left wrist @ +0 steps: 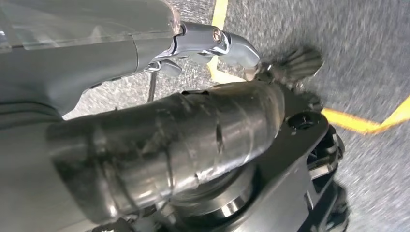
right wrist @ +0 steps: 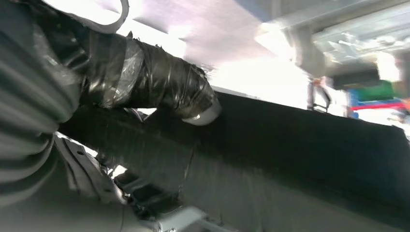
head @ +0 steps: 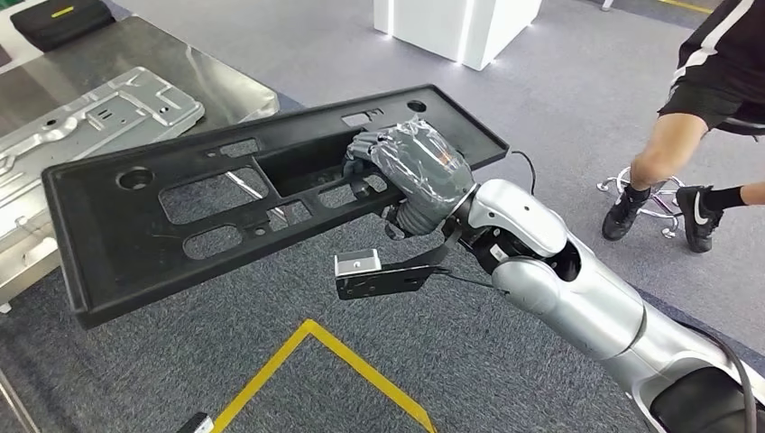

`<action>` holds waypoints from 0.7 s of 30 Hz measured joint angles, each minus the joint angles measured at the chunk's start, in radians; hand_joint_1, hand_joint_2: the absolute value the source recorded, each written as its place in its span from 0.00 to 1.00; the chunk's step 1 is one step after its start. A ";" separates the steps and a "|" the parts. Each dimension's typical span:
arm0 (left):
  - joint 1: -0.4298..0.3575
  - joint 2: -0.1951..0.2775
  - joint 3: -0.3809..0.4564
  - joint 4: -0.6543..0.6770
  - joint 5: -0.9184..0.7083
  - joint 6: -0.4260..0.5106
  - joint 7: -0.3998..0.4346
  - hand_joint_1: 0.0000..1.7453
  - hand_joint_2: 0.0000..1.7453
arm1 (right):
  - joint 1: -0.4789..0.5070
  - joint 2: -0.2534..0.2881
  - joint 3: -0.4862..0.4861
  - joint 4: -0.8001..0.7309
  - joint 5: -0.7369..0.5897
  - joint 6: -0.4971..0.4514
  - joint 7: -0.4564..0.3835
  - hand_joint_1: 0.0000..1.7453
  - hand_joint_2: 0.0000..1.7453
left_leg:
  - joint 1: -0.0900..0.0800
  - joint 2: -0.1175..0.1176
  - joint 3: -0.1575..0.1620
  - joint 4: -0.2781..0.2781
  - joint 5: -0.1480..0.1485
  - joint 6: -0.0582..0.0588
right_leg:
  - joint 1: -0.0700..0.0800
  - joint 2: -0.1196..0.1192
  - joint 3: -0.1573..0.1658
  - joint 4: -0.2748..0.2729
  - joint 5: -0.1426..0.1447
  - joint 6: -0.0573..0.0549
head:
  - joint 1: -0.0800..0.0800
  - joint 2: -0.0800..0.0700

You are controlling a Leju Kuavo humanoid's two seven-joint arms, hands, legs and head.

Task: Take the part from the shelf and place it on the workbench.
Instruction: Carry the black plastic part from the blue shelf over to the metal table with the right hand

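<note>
Right hand (head: 417,171), wrapped in dark tape, grips the black plastic panel (head: 162,225) through a central cutout near its right end; the thumb (right wrist: 164,87) lies along the panel's edge. The panel is held in the air, tilted, its left end over the workbench's (head: 225,90) right edge, above the grey carpet (head: 505,361). A stamped silver metal plate (head: 99,117) lies on the bench. Left hand (left wrist: 159,140): state cannot be determined. A seated person's legs (head: 668,153) are at far right.

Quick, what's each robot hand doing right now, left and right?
Left robot hand: cannot be told; the left wrist view is too close to show whether it holds anything.
Right robot hand: holding the black plastic part.
</note>
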 joint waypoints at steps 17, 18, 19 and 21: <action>-0.010 -0.001 0.000 0.015 -0.006 0.015 0.000 0.00 0.00 | 0.001 0.009 0.008 -0.002 0.000 0.000 0.000 1.00 1.00 | -0.008 0.029 0.081 -0.109 0.042 0.046 | 0.009 -0.030 -0.087 0.230 -0.143 0.039 | 0.001 0.000; -0.011 -0.001 0.000 0.015 -0.006 0.015 0.000 0.00 0.00 | 0.004 0.008 0.008 -0.001 0.000 0.000 0.000 1.00 1.00 | -0.009 0.016 0.081 -0.107 0.041 0.047 | 0.009 -0.026 -0.117 0.282 -0.154 0.039 | 0.001 0.000; -0.011 -0.001 0.000 0.015 -0.007 0.015 0.000 0.00 0.00 | 0.006 0.008 0.008 -0.001 0.000 0.000 0.000 1.00 1.00 | -0.009 0.002 0.081 -0.106 0.040 0.048 | 0.009 -0.025 -0.132 0.299 -0.145 0.039 | 0.001 0.000; -0.011 -0.001 0.000 0.016 -0.007 0.015 0.000 0.00 0.00 | 0.005 0.008 0.008 0.000 0.000 0.000 0.001 1.00 1.00 | -0.009 -0.026 0.082 -0.101 0.038 0.047 | 0.009 -0.015 -0.108 0.220 -0.074 0.033 | 0.001 0.000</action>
